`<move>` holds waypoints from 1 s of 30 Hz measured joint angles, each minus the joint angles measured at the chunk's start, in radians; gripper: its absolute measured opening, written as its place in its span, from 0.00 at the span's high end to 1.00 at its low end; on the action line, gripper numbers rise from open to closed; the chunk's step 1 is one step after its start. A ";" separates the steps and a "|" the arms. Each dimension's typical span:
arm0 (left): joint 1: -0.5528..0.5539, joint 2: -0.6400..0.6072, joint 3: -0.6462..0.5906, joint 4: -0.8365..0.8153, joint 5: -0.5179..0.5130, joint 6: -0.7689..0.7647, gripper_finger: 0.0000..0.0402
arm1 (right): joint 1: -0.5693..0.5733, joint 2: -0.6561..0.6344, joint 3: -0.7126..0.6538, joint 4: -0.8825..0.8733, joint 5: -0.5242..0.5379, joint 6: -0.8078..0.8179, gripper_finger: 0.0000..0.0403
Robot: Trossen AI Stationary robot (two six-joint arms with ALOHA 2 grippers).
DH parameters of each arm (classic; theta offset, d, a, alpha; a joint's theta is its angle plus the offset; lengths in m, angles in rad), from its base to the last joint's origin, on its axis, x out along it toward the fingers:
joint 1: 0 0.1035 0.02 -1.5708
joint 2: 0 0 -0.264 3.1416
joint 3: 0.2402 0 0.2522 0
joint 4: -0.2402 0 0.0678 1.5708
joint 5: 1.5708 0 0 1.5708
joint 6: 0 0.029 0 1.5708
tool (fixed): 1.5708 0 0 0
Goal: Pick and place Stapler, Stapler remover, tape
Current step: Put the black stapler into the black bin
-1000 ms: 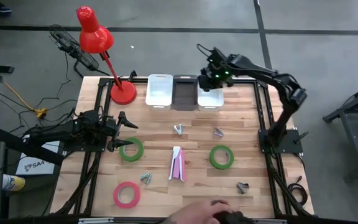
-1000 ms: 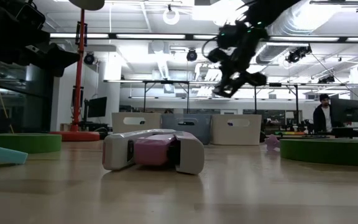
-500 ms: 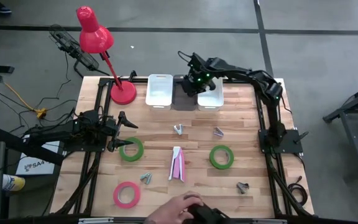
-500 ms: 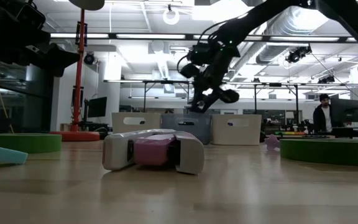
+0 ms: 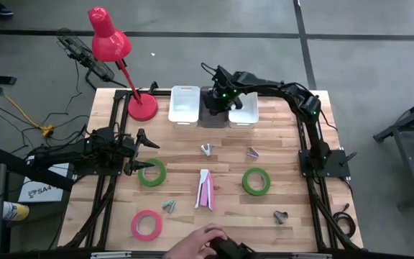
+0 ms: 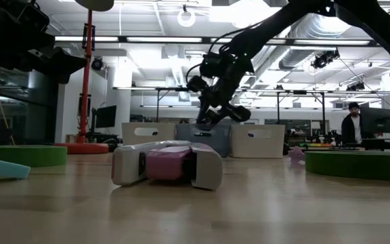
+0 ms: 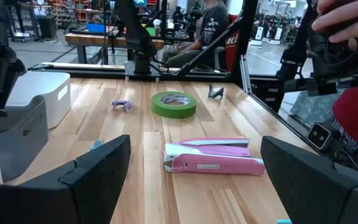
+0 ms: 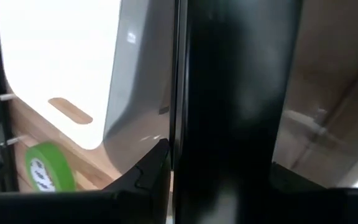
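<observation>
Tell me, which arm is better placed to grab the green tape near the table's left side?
Probably the left. Its gripper sits open right beside that green tape, while the right gripper is far off, over the gray bin at the back.

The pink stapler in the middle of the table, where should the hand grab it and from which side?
Grip the pink stapler across its narrow width near mid-length, coming straight down from above. It lies flat and long on the table, with bare wood along both long sides, so fingers should fit there. The left hand is nearest, probably.
</observation>
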 joint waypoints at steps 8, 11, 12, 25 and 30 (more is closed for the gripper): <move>0.000 0.000 0.000 0.000 0.000 0.000 0.11 | 0.010 0.001 0.000 0.015 0.015 0.033 0.68; 0.000 0.000 0.000 0.000 0.001 0.000 0.11 | 0.012 0.015 0.000 0.030 0.009 0.034 0.63; 0.000 0.000 0.000 0.000 0.000 0.000 0.11 | 0.014 0.023 0.000 0.036 0.004 0.034 0.61; 0.000 0.000 0.000 0.000 0.004 0.000 0.11 | 0.016 0.040 0.000 0.084 0.003 0.031 0.58; 0.000 0.000 0.000 0.000 0.003 0.000 0.11 | 0.017 0.011 0.000 0.082 -0.011 -0.010 0.57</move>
